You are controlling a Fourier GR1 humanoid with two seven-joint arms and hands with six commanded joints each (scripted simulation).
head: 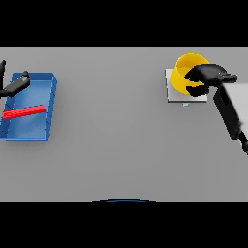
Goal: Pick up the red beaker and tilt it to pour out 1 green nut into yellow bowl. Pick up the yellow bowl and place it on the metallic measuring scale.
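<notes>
The yellow bowl (185,71) sits on the metallic measuring scale (173,93) at the far right of the table. My right hand (207,78) is curled round the bowl's right rim, and it hides that side of the bowl and part of the scale. At the left, a red beaker (24,112) lies flat in a blue bin (43,92). My left hand (14,86) hangs over the bin's far left corner with straight fingers, holding nothing. No green nut shows.
The blue bin takes up the table's left edge. A small blue mark (186,104) shows at the scale's near edge. My right forearm (231,114) slants in from the right side.
</notes>
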